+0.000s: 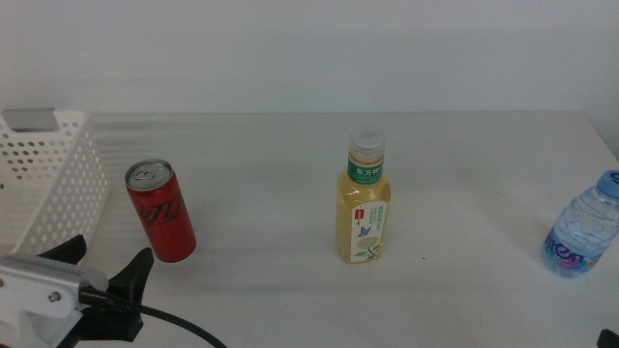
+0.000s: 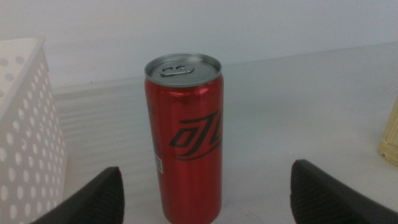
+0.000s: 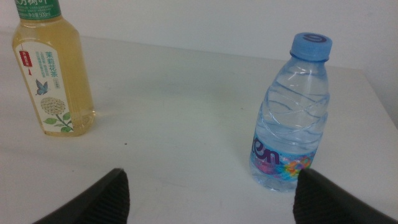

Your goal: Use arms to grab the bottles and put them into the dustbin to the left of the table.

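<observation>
Left end effector (image 2: 205,193) spreads wide, empty, lined up on the red can (image 2: 185,137), which stands upright on the desk (image 1: 464,164) beside the dustbin (image 1: 48,179). Right end effector (image 3: 208,199) gapes empty too, near the water bottle (image 3: 291,115).

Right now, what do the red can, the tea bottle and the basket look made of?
Red can: likely aluminium, glossy red coat, bare silver pull-tab lid. Tea bottle: clear plastic by the look, yellowish liquid showing through, paper or film label, white cap. Basket: white moulded plastic, matte, walls punched with round holes.
</observation>
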Robot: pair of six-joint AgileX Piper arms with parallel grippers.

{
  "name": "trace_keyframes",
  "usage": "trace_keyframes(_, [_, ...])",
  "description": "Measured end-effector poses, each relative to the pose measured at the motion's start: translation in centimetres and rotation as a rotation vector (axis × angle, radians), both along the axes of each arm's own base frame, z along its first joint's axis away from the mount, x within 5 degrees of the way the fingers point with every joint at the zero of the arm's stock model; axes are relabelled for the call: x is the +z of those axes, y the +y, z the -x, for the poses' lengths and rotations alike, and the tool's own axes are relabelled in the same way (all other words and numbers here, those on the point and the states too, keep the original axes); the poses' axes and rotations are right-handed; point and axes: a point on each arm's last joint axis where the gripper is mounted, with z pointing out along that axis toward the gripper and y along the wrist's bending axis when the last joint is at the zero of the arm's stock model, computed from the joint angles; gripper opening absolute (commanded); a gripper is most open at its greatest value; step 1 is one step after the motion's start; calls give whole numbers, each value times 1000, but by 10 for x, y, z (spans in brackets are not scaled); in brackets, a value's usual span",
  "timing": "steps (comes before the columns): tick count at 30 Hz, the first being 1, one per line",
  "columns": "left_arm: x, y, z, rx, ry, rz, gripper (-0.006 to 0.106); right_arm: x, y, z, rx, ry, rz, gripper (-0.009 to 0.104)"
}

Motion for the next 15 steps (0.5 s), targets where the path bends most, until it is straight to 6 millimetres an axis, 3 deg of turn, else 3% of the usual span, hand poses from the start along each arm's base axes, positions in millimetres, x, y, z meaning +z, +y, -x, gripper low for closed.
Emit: trace_keyframes(15, [7,0,-2,1,-86,21,85,0,0,0,0,0,0,70])
